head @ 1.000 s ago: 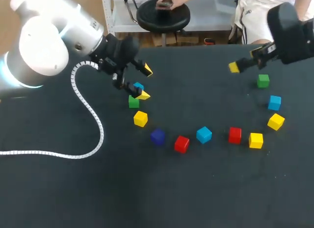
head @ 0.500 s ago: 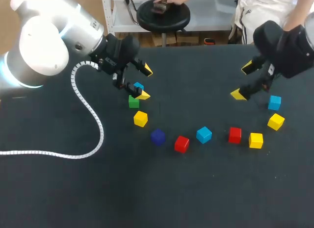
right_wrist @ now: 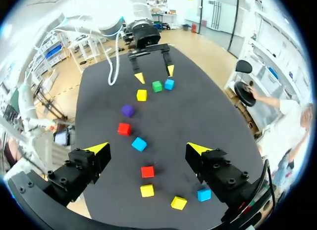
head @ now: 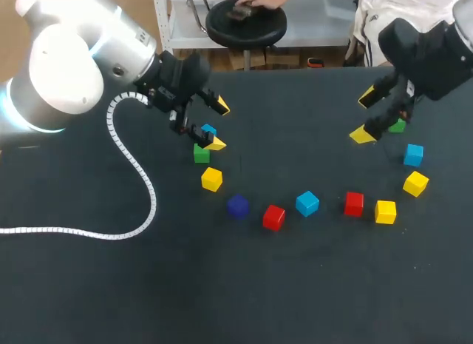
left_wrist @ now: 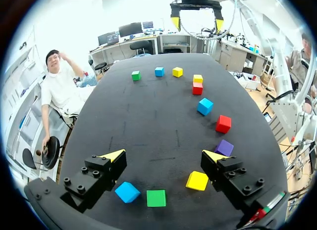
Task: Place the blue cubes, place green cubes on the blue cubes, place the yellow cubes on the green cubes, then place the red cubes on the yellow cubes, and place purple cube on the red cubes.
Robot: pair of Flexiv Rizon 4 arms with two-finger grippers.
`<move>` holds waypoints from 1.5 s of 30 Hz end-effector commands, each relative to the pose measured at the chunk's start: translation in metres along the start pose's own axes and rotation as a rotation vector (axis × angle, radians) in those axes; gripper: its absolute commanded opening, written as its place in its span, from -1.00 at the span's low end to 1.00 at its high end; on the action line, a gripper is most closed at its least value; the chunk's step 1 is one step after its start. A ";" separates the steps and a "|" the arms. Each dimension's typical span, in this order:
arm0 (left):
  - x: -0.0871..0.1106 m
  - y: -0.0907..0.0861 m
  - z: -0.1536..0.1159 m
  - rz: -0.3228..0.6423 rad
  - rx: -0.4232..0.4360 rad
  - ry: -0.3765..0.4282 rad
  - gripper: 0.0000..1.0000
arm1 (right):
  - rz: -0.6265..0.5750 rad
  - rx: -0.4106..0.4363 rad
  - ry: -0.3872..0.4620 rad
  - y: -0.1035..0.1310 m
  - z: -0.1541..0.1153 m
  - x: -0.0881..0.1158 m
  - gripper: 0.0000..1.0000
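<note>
The cubes lie in a loose arc on the black table. At its left end are a blue cube (head: 209, 129), a green cube (head: 201, 153) and a yellow cube (head: 211, 179). My left gripper (head: 216, 124) hangs open over the blue one; in the left wrist view that blue cube (left_wrist: 127, 192) and the green cube (left_wrist: 156, 198) lie just under the open gripper (left_wrist: 164, 156). A purple cube (head: 237, 206), a red cube (head: 274, 217), a blue cube (head: 307, 203) and another red cube (head: 354, 203) follow. My right gripper (head: 364, 116) is open beside the far green cube (head: 397, 126), which it partly hides.
Right of the second red cube lie two yellow cubes (head: 385, 211) (head: 415, 183) and a blue cube (head: 414, 154). A white coiled cable (head: 140, 177) trails from my left arm across the table's left side. The near half of the table (head: 244, 292) is bare.
My right gripper has swung down and left from the far right edge to beside the far green cube, turning as it went. The left arm and the cubes have not moved.
</note>
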State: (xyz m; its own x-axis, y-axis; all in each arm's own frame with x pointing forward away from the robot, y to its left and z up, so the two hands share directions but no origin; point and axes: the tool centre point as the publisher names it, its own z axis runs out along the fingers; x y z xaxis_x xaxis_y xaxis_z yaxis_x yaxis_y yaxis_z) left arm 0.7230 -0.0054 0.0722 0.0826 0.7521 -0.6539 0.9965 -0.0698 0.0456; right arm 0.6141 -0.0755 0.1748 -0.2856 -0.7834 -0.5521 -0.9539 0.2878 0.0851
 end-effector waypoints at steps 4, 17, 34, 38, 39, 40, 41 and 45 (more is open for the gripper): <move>0.001 0.000 0.000 0.002 0.000 -0.002 1.00 | -0.285 -0.196 0.125 0.029 0.025 -0.015 1.00; 0.001 0.000 0.000 0.002 0.000 -0.002 1.00 | -0.642 -0.424 -0.031 0.084 0.056 0.052 1.00; 0.001 0.000 0.000 0.002 0.000 -0.002 1.00 | -0.632 -0.468 0.057 0.089 0.100 0.046 1.00; 0.001 0.000 0.000 0.002 0.000 -0.002 1.00 | -0.632 -0.468 0.057 0.089 0.100 0.046 1.00; 0.001 0.000 0.000 0.002 0.000 -0.002 1.00 | -0.632 -0.468 0.057 0.089 0.100 0.046 1.00; 0.001 0.000 0.000 0.002 0.000 -0.002 1.00 | -0.632 -0.468 0.057 0.089 0.100 0.046 1.00; 0.001 0.000 0.000 0.002 0.000 -0.002 1.00 | -0.632 -0.468 0.057 0.089 0.100 0.046 1.00; 0.001 0.000 0.000 0.002 0.000 -0.002 1.00 | -0.632 -0.468 0.057 0.089 0.100 0.046 1.00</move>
State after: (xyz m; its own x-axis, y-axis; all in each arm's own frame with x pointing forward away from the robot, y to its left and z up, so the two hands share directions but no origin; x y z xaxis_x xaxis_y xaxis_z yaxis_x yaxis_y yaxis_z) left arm 0.7230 -0.0055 0.0723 0.0823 0.7523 -0.6536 0.9965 -0.0696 0.0454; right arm 0.5259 -0.0301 0.0733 0.3319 -0.7524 -0.5690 -0.8724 -0.4742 0.1182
